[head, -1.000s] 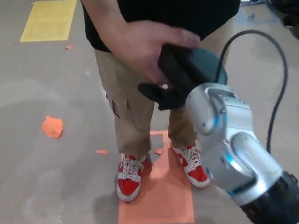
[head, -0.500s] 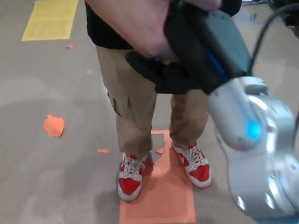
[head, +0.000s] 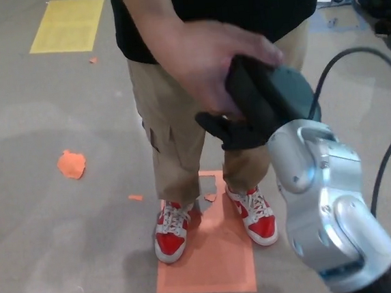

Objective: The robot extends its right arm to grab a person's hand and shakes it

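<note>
Right hand [head: 250,111], black on a silver forearm, clasped in the person's hand [head: 205,63], at centre frame. Behind: khaki trousers [head: 174,141], red-and-white sneakers [head: 170,234] on an orange floor mark [head: 212,261]. Farther back, a yellow mark [head: 67,25].

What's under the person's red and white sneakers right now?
An orange rectangular floor mat lies under the red and white sneakers. The left one sits at its edge. The mat's far end is partly hidden by the shoes and khaki trousers.
</note>
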Available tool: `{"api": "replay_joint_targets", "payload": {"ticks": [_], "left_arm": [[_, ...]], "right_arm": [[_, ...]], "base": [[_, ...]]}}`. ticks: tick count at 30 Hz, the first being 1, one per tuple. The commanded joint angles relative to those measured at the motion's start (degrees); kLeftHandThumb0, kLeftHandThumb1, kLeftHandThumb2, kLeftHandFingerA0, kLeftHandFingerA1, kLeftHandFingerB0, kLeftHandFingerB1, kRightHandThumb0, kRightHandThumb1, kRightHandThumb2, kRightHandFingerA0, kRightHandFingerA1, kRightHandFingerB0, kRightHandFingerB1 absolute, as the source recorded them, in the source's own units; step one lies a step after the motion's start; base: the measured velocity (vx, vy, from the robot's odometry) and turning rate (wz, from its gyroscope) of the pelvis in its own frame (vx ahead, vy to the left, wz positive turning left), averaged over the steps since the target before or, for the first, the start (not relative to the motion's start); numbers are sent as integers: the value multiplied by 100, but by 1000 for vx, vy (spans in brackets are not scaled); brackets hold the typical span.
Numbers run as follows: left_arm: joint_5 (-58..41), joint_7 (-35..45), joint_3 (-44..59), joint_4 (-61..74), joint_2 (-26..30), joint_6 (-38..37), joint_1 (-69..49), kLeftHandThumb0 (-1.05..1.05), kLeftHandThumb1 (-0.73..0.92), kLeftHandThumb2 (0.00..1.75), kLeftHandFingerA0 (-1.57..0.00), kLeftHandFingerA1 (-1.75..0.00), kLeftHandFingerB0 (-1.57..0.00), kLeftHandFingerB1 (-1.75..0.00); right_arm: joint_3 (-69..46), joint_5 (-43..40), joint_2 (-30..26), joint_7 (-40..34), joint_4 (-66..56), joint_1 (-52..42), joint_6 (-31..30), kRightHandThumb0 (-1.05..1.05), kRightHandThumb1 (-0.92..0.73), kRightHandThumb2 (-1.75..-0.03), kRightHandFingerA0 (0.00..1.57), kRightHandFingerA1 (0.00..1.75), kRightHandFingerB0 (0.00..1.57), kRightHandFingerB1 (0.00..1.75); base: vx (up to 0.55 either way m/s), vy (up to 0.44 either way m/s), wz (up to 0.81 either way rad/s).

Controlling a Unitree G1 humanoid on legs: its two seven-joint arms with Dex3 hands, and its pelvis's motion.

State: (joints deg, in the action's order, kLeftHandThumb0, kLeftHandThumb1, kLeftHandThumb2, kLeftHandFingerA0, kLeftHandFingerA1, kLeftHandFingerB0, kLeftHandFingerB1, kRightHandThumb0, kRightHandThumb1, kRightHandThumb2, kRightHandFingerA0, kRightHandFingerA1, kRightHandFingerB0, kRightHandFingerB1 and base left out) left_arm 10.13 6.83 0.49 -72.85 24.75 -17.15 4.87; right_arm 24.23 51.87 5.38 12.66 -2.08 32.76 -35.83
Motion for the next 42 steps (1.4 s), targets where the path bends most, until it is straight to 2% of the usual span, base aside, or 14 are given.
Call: {"api": "replay_joint_targets", "payload": {"ticks": [1, 9, 15, 17, 18, 22, 23, 24, 26, 27, 29, 30, 31, 42], "left_arm": [[79, -13, -79, 8, 86, -41, 28, -55, 88, 67, -35, -33, -27, -32], [67, -94, -66, 5, 95, 0, 85, -55, 86, 66, -38, -34, -28, -32], [41, -114, -52, -8, 86, -13, 114, -57, 86, 68, -38, -34, -27, -32], [-8, -53, -10, -27, 93, -57, 106, -56, 87, 66, -39, -35, -28, -32], [-23, -51, 6, -31, 96, -60, 104, -52, 69, 104, -33, -53, -15, -44], [-82, -52, 66, -45, 64, 16, 129, -57, 85, 66, -38, -34, -28, -32], [-63, -57, 54, -50, 72, -14, 123, -56, 86, 66, -37, -34, -29, -32], [29, -98, -24, -36, 98, -69, 115, -51, 70, 104, -33, -52, -16, -45], [43, -94, -33, -33, 102, -89, 108, -55, 87, 66, -38, -34, -29, -33], [64, -111, -51, -37, 103, -64, 119, -53, 70, 104, -33, -53, -16, -44], [141, -183, -115, -64, 105, 45, 166, -53, 70, 104, -33, -53, -16, -44], [135, -189, -108, -69, 107, 33, 163, -53, 69, 104, -33, -53, -15, -44], [132, -198, -104, -76, 103, 36, 171, -58, 86, 66, -38, -35, -28, -32], [-77, -79, 65, -52, 54, -96, 78, -53, 67, 103, -34, -54, -17, -45]], "right_arm": [[-280, -976, -43, -632, 2307, -33, 1195, -26, -83, -65, 48, 45, 42, 40], [-358, -1012, 1, -869, 2681, 53, 1515, -24, -83, -64, 51, 48, 42, 40], [-373, -892, -132, -664, 1077, -62, 1342, -28, -69, -60, 73, 86, 35, 36], [-358, -785, -183, -520, -54, -190, 1266, -30, -74, -63, 72, 57, 40, 36], [-361, -759, -182, -502, -458, -223, 1272, -34, -83, -65, 78, 60, 39, 35], [-372, -654, -59, -272, -1935, -310, 1062, -35, -88, -67, 83, 53, 40, 36], [-367, -617, -38, -250, -2263, -326, 1062, -39, -73, -103, 82, 81, 34, 53], [-362, -520, -79, -214, -2791, -345, 1162, -39, -72, -102, 79, 85, 34, 52], [-347, -445, -99, -132, -3175, -382, 1143, -36, -87, -67, 84, 54, 39, 36], [-331, -398, -66, -43, -3385, -405, 1046, -38, -88, -67, 82, 50, 39, 35], [-307, -426, 47, 111, -3890, -501, 897, -38, -88, -67, 80, 48, 39, 35], [-305, -476, 42, 110, -3984, -542, 931, -38, -88, -67, 79, 48, 38, 35], [-290, -445, 29, 126, -4008, -545, 923, -39, -88, -67, 79, 47, 38, 35], [-279, -765, -211, -203, -1937, -512, 1003, -26, -84, -65, 82, 53, 44, 38]], "base": [[0, 0, 0], [0, 0, 0], [0, 0, 0], [0, 0, 0], [0, 0, 0], [0, 0, 0], [0, 0, 0], [0, 0, 0], [0, 0, 0], [0, 0, 0], [0, 0, 0], [0, 0, 0], [0, 0, 0], [0, 0, 0]]}}
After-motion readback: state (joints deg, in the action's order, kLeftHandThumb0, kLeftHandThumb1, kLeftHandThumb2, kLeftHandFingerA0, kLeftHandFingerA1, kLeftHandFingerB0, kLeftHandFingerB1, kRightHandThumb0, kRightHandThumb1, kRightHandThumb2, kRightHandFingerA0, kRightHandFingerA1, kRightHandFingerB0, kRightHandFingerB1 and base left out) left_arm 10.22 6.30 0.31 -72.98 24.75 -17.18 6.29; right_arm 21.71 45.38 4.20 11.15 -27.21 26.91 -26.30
